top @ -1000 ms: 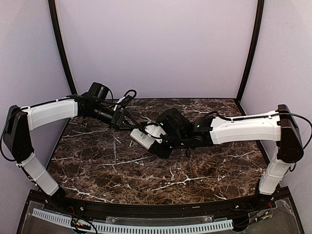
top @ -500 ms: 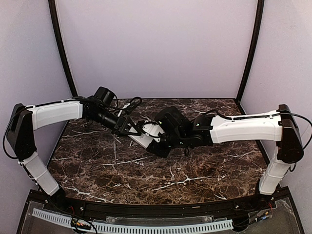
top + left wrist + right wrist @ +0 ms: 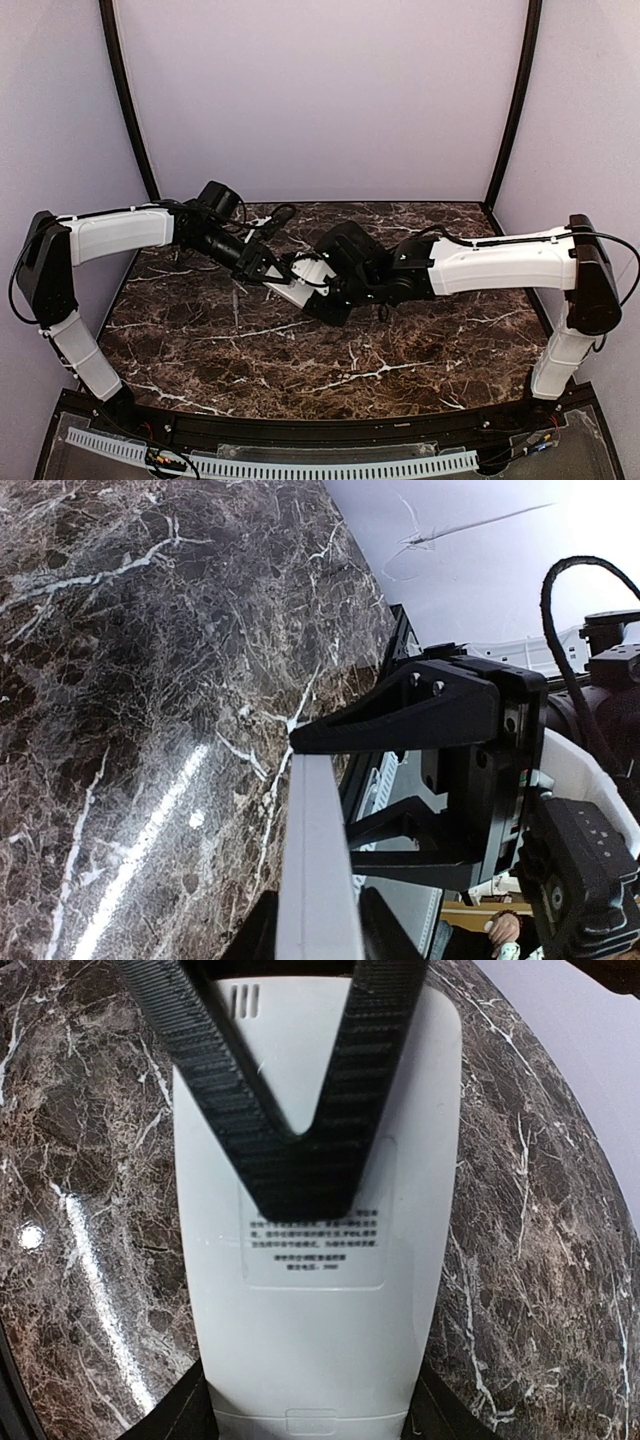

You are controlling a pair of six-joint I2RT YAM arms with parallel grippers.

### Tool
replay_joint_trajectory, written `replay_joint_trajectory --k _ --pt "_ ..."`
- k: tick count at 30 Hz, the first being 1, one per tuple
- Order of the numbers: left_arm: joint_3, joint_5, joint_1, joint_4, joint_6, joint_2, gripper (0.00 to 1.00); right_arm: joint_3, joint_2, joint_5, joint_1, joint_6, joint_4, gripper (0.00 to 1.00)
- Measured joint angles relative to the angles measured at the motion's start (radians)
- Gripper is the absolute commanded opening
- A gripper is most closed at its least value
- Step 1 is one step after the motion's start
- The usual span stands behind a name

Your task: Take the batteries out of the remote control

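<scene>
Two arms meet over the middle of the worktop (image 3: 300,370), and you have the remote (image 3: 320,1360) caught between them. Your right arm (image 3: 500,265) reaches in from the right and your left arm (image 3: 115,232) from the left. The white bar sits where the two wrists come together, over the far half of the marble. From the top view it looks lifted clear of the surface.

Your right fingers (image 3: 180,1420) are closed on the remote. In the right wrist view they press against its two long edges near the end closest to that camera, and the back of the case fills most of the picture. Set flush in that back is a rectangular panel (image 3: 315,1260) with a few lines of small dark print. Three short slots (image 3: 245,1000) show near the far end.

Your left fingers (image 3: 215,1080) come at the remote from that far end. One ribbed black finger lies as a V across the back, its tip resting over the upper part of the panel. In the left wrist view the remote shows edge-on as a thin white strip, with a dark finger close against each face. You cannot tell from either view whether those left fingers are truly clamping the case or only bracketing it.
</scene>
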Motion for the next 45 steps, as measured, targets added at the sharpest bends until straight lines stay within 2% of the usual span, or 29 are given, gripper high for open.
replay_joint_trajectory --k 5,7,10,13,20,25,29,35,40,45 --pt "0.003 -0.002 -0.004 -0.004 -0.026 0.001 0.04 0.005 0.010 0.021 0.005 -0.006 -0.001 0.60" --pt "0.003 0.000 -0.003 -0.009 -0.033 0.002 0.01 0.010 0.015 0.029 0.008 -0.003 0.000 0.69" --pt "0.003 -0.012 -0.004 -0.011 -0.026 0.002 0.00 0.018 0.016 0.033 0.010 0.018 0.006 0.87" --pt "0.003 -0.023 -0.004 -0.010 -0.023 0.002 0.00 0.030 0.016 0.039 0.010 0.041 0.022 0.98" --pt "0.003 -0.064 -0.004 -0.009 -0.016 -0.003 0.00 0.016 -0.032 0.029 -0.020 0.127 0.027 0.99" --pt "0.003 -0.142 0.002 -0.003 -0.026 -0.024 0.00 -0.029 -0.119 -0.040 -0.127 0.245 0.043 0.99" --pt "0.003 -0.241 0.008 0.018 -0.032 -0.048 0.00 -0.098 -0.192 -0.149 -0.239 0.369 0.087 0.99" --pt "0.039 -0.365 0.021 0.014 -0.025 -0.054 0.00 -0.169 -0.240 -0.306 -0.314 0.522 0.149 0.99" --pt "0.175 -0.299 0.058 0.030 -0.063 0.004 0.00 -0.189 -0.253 -0.417 -0.354 0.607 0.185 0.96" --pt "0.160 -0.126 0.091 0.209 -0.188 0.032 0.00 -0.245 -0.259 -0.552 -0.437 0.691 0.277 0.93"
